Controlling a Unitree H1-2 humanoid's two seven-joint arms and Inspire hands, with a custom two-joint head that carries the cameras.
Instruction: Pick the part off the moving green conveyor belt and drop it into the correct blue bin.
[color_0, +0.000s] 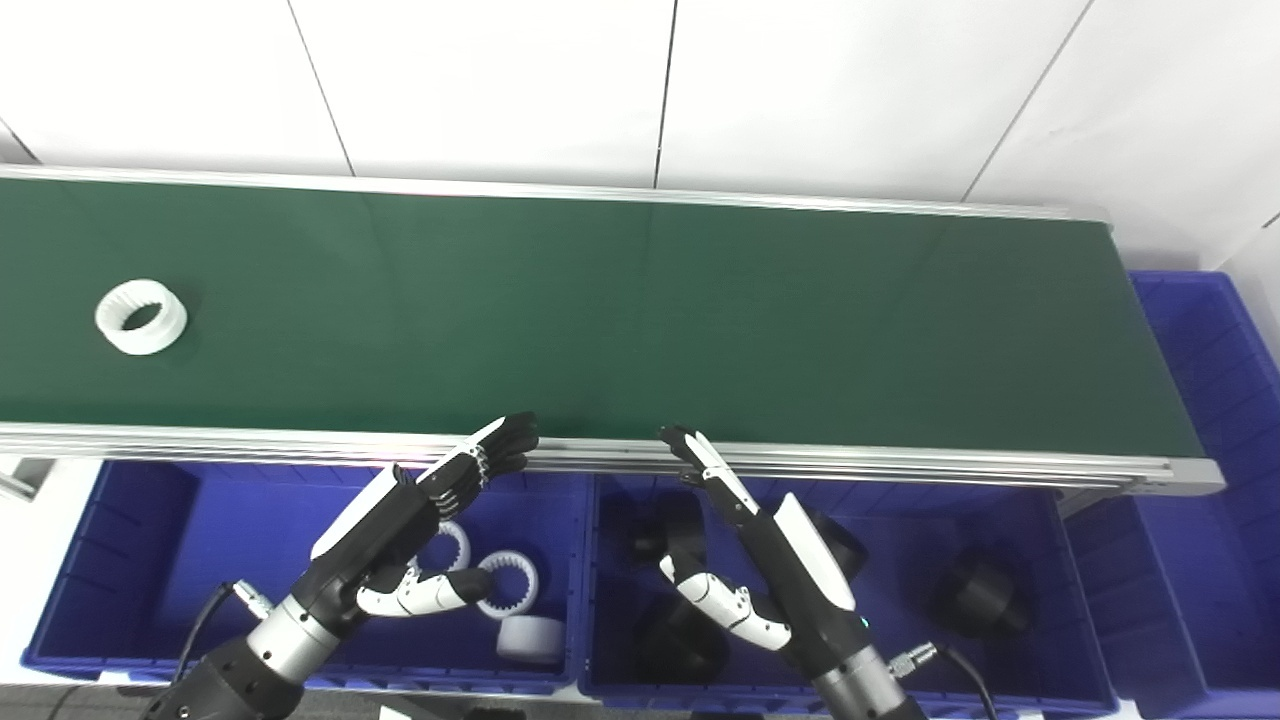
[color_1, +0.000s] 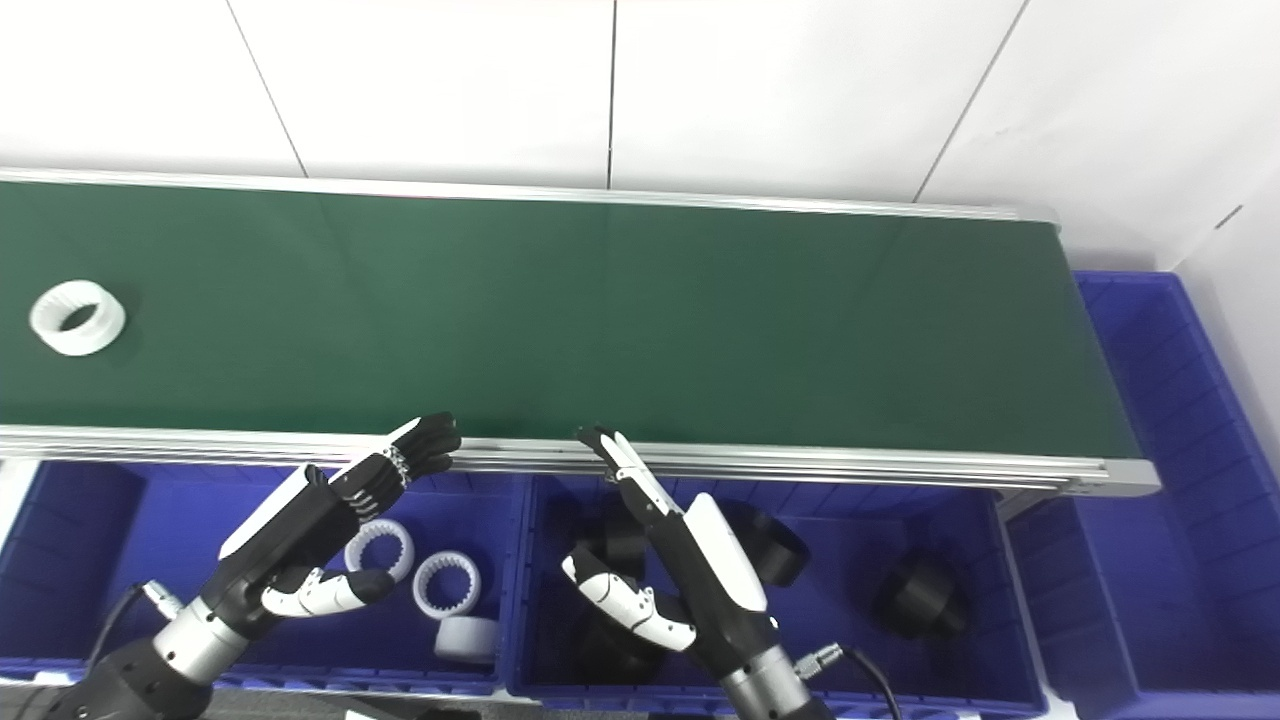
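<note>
So my left hand (color_0: 400, 540) and right hand (color_0: 770, 560) both hovered spread and empty, white ring (color_0: 141, 316) sat far left on the belt (color_0: 640, 310).

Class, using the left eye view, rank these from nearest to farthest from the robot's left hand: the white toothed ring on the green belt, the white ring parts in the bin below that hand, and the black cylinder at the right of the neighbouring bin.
Measured from the left hand:
1. White ring parts in the blue bin directly beneath it.
2. White toothed ring on the green belt, far left.
3. Black cylinder, far right.
</note>
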